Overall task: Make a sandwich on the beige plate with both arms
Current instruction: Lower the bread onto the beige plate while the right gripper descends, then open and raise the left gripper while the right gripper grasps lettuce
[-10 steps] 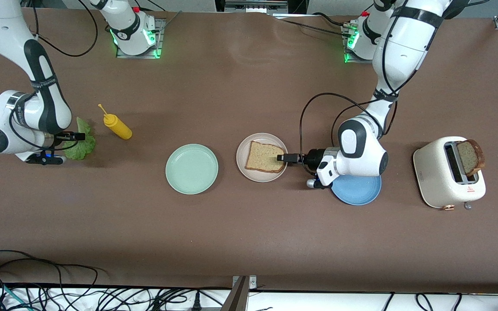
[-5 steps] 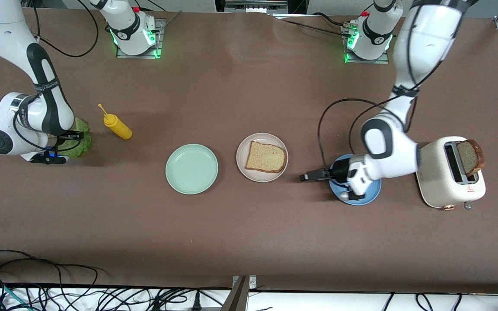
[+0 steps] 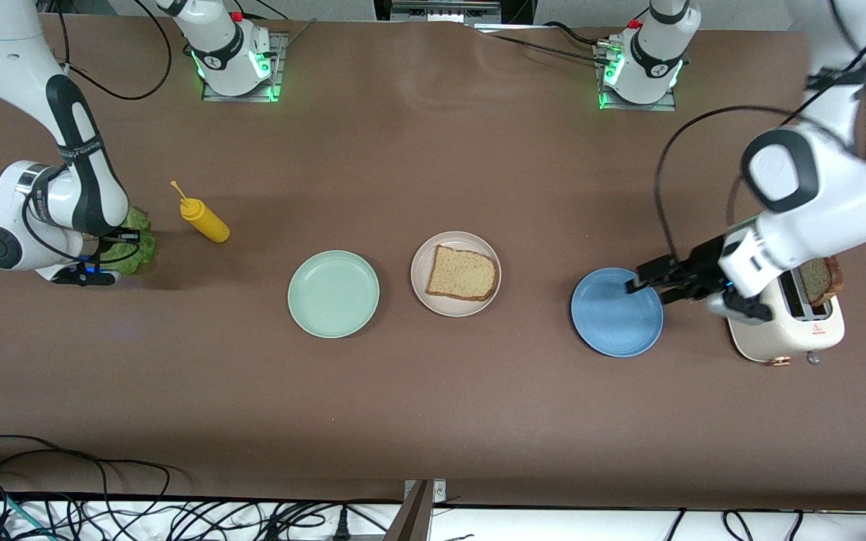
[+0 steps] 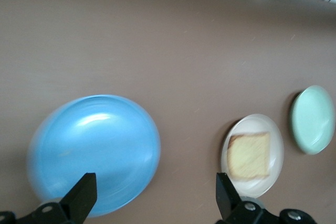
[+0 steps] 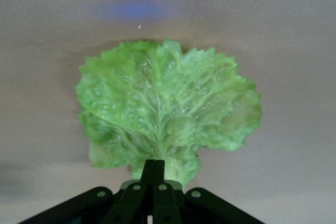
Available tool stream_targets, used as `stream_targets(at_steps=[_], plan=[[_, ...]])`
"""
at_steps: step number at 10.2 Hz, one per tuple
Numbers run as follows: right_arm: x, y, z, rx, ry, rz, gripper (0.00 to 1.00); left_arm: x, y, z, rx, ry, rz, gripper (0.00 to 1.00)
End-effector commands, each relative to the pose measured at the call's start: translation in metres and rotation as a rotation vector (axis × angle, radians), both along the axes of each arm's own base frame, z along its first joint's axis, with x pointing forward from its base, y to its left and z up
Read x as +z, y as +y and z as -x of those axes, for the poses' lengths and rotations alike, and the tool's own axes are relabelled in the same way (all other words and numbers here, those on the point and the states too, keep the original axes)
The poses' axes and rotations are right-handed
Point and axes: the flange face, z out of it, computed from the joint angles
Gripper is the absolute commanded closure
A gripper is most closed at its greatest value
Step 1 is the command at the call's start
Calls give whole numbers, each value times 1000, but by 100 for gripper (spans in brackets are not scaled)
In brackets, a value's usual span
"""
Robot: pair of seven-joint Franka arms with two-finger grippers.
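Lettuce lying under right arm's end, one slice waiting on beige plate

We see the right end effector [image 5: 153,169] closed and empty above the stem edge of the lettuce leaf [image 5: 167,114] on the tabletop [image 3: 433,406] beside the mustard bottle [image 3: 204,219]; left end effector [image 3: 644,282] spread wide, holding nothing, over the blue plate [image 3: 617,324] edge by the toaster [image 3: 786,330]; we see one bread slice [image 3: 462,273] flat on the beige plate [image 3: 424,259], between mint green plate [image 3: 333,294] and blue plate, second slice [image 3: 822,279] sticking up in toaster
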Motion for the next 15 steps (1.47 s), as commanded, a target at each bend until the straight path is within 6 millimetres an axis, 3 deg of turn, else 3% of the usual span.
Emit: stream_targets(at_steps=[1, 3, 4, 6, 7, 8, 9, 11, 13, 15], plan=[[44, -1, -25, 11, 23, -7, 100, 73, 33, 36, -115, -34, -215, 0], [85, 2, -45, 8, 41, -3, 100, 135, 53, 65, -160, -27, -356, 0], [91, 4, -47, 6, 50, -6, 100, 161, 56, 78, -176, -6, -407, 0], [65, -1, -46, 0, 56, -8, 100, 206, 64, 91, -173, 15, -458, 0], [60, 1, -46, 5, 57, -7, 89, 225, 65, 96, -168, 30, -458, 0], [51, 1, -45, 6, 66, -7, 50, 242, 66, 98, -140, 34, -457, 0], [44, -2, -43, 16, 62, -12, 40, 244, 59, 99, -93, 53, -455, 0], [20, -5, -38, 29, 57, -17, 39, 241, 43, 99, 88, 105, -427, 0], [5, -4, -36, 36, 61, -15, 39, 234, 7, 98, 113, 134, -443, 0], [-11, -5, -33, 38, 77, -15, 39, 239, 21, 86, 145, 180, -433, 0]])
